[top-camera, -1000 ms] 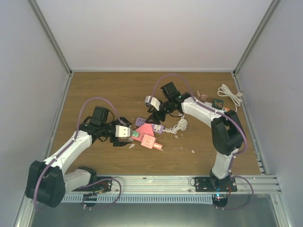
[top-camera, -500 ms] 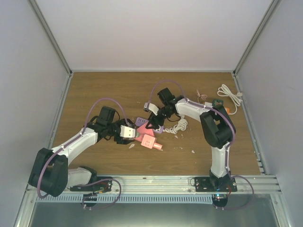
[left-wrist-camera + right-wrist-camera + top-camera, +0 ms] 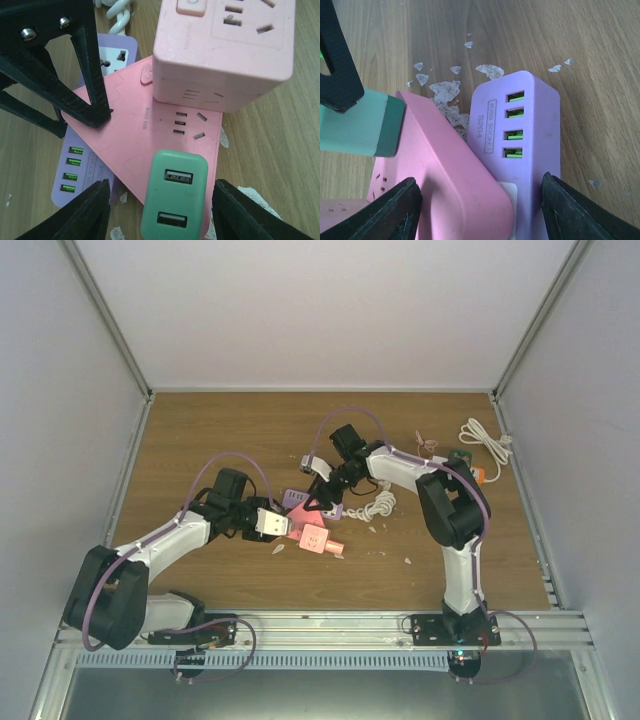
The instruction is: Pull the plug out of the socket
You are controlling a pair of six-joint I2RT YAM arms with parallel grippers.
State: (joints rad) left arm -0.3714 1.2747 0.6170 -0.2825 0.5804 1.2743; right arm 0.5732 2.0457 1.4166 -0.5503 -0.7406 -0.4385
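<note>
Plug (image 3: 174,196) and socket (image 3: 135,135) are being presented near the middle of the desk (image 3: 200,430), in a small stack between the two arms. The left arm (image 3: 160,540) is being extended in from the left and the right arm (image 3: 440,490) is being folded in from the right, so that both wrists are being held at the same cluster.

The purple power strip (image 3: 525,125), with its white cord (image 3: 380,505) coiled beside it, is being used as the bottom layer. The socket, a flat salmon-pink block, is being carried tilted across it. A pink cube adapter (image 3: 225,50) is being shown overlapping the socket's far end; whether it is plugged in cannot be told. The plug, a green two-port charger, is being retained in the socket's near end.

The grasping step is being carried out; the plug is not yet extracted. The left fingers (image 3: 75,215) are being held partly open astride the plug, with a gap visible on each side, so nothing is being gripped. The right fingers (image 3: 575,210) are being held wide around the socket edge and the purple strip together, one tip touching the socket face; whether clamping force is being applied cannot be told.

For the next move, a full closure of the left fingers on the plug's sides is being called for. The socket is being expected to need pinning by the right fingers. A straight pull along the pin axis is being advised, since a skewed pull is judged likely to lift the whole stack.
</note>
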